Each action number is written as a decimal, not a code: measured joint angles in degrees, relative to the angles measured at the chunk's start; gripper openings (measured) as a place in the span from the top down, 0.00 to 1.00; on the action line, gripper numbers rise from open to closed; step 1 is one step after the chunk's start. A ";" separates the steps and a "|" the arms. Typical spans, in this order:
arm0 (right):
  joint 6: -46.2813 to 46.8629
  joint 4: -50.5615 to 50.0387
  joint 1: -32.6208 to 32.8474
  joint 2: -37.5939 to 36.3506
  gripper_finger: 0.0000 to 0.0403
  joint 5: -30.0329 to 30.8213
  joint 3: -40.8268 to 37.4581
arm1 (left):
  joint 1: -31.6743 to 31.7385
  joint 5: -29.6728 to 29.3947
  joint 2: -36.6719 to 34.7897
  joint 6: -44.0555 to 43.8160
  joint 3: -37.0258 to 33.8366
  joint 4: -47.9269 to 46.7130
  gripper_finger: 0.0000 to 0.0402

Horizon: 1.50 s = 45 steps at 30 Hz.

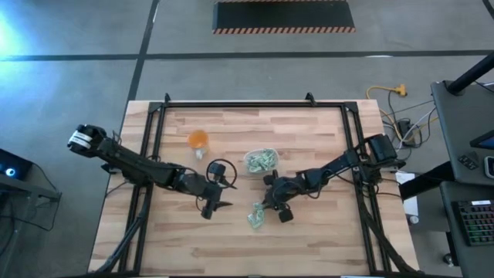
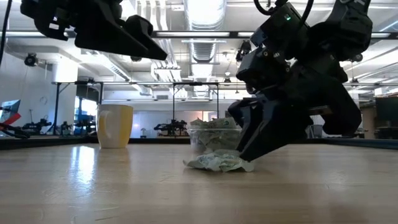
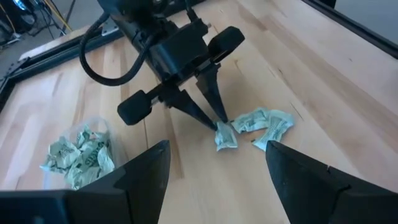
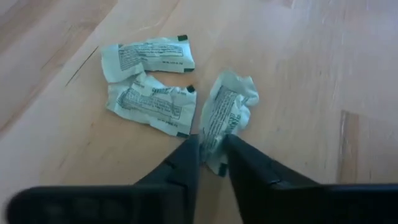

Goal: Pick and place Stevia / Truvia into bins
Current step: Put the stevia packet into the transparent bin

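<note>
Three green-and-white Stevia packets lie near the table's middle; two lie flat (image 4: 149, 56) (image 4: 152, 102), and the third, crumpled one (image 4: 227, 112) is in my right gripper (image 4: 211, 152). My right gripper (image 1: 268, 204) slants down over this small heap (image 1: 256, 217) and is shut on that packet. The clear tub (image 1: 261, 161) stands just beyond the heap, holding several packets (image 3: 81, 154). My left gripper (image 1: 214, 205) hovers open to the left of the heap, touching nothing; its fingers frame the left wrist view (image 3: 217, 180). My right gripper pinches the crumpled packet by its near end (image 4: 212, 142) between the two fingertips (image 3: 217, 122). The fingers come slanting down from above and from the table's right. The rest of the packet (image 3: 226, 138) lies on the wood beside the other two.
An orange cup (image 1: 198, 140) stands to the far left of the tub and shows as a yellowish mug in the low view (image 2: 115, 126). A black frame (image 1: 255, 105) borders the table top. Bare wood (image 1: 309, 239) lies toward the near edge.
</note>
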 joint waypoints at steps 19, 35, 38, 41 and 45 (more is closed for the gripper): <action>-5.52 -11.52 -1.52 -17.14 0.97 27.14 0.37 | -0.04 0.28 0.02 -1.53 -2.41 -1.70 0.39; -0.58 -16.18 -13.88 -14.36 0.97 26.53 1.42 | 0.00 2.17 0.07 -1.53 -2.40 -1.52 0.39; -0.13 -17.15 -13.56 -15.50 0.94 26.47 1.42 | -0.04 3.67 0.07 -1.57 -2.40 -1.49 0.39; 1.34 -19.36 -13.46 -16.55 0.86 25.80 1.48 | -0.07 3.90 0.07 -1.60 -2.40 -1.50 0.39; 1.89 -21.31 -13.51 -17.32 0.74 25.68 1.44 | -0.04 4.39 0.44 -1.59 -2.40 -0.91 0.39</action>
